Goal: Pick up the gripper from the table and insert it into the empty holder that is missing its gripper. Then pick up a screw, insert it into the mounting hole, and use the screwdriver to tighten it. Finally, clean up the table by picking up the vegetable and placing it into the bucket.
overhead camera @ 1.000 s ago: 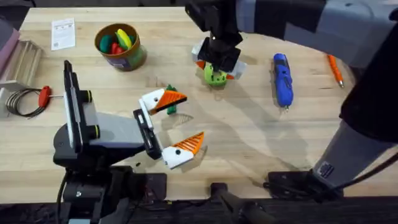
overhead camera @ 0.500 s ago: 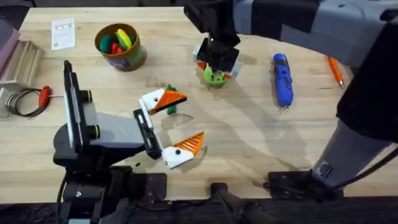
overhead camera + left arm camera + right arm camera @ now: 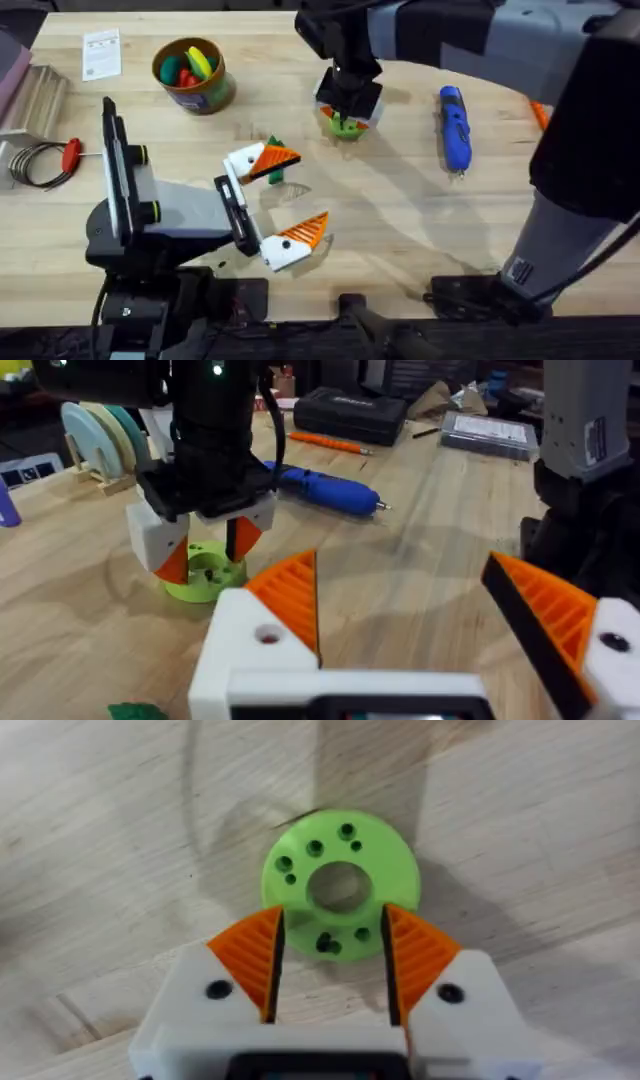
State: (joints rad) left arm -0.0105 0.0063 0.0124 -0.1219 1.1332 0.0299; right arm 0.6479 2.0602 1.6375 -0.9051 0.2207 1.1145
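You are lowering the right end effector [image 3: 330, 970] over a lime-green disc [image 3: 340, 885] near the far edge of the surface [image 3: 400, 230]; its fingers are parted and straddling the disc's near rim, closed on nothing. This seems to be the screw step rather than preparation around the mount. The left end effector [image 3: 285, 200] is hanging wide open and empty just beside the vegetable [image 3: 274, 172], mid-surface. The screwdriver [image 3: 454, 126] is lying toward the far right, the bucket [image 3: 192, 74] toward the far left corner. Next, settle squarely and close gently. The surface is pale wood; clutter is crowding the room behind.
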